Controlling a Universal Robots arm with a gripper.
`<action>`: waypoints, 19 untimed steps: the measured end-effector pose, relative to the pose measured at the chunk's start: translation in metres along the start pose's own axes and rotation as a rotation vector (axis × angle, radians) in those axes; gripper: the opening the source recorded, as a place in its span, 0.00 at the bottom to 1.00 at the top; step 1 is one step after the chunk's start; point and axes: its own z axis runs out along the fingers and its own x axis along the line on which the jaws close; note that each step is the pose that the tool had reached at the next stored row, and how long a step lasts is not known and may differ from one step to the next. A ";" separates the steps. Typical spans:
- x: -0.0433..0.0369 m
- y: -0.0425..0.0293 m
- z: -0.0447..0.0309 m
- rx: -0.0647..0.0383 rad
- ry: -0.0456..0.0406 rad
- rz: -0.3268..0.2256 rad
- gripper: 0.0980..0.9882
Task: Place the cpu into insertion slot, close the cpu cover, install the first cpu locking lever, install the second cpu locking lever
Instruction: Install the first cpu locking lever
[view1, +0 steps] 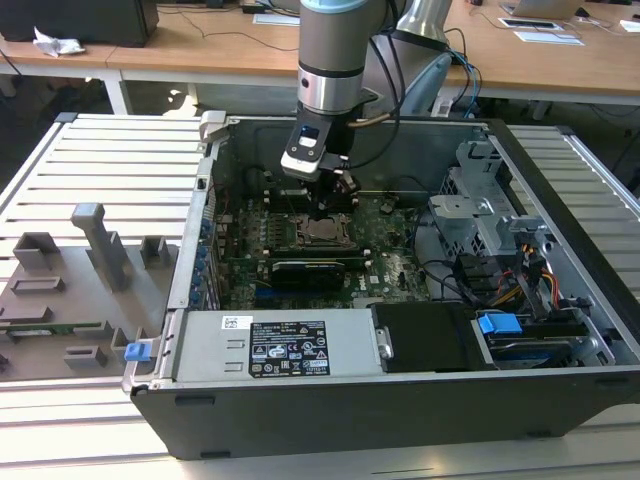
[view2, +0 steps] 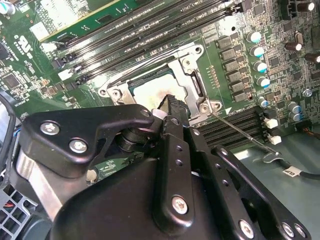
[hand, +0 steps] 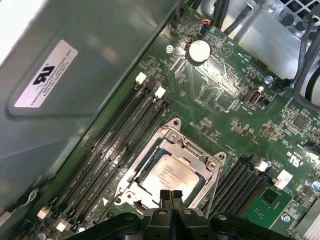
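Observation:
The cpu (hand: 167, 172) lies flat in the socket on the green motherboard (view1: 392, 262), its silver-grey top showing through the window of the cpu cover (hand: 196, 154). The cover lies down over it as a silvery frame. My gripper (hand: 170, 194) hangs just above the socket's edge, fingers pressed together with nothing between them. In the second wrist view the fingertip (view2: 170, 102) stands over the cpu (view2: 145, 90), next to the cover (view2: 189, 75). A thin wire locking lever (view2: 245, 132) sticks out from the socket's corner. The exterior view has the gripper (view1: 330, 205) directly over the cpu (view1: 322, 231).
The open computer case (view1: 190, 260) walls in the board. Memory slots (hand: 120, 145) run beside the socket. A power supply (view1: 275, 345) lies along the case's near edge, and a drive cage (view1: 480, 215) and cables (view1: 535, 285) lie toward the exterior view's right. A grey fixture tray (view1: 70, 290) sits outside the case.

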 end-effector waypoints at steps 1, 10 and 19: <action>0.0000 0.0000 0.0000 0.000 -0.0002 -0.006 0.01; 0.0000 0.0000 0.0000 -0.003 -0.0024 -0.067 0.01; 0.0000 0.0000 0.0000 -0.006 -0.0042 -0.120 0.01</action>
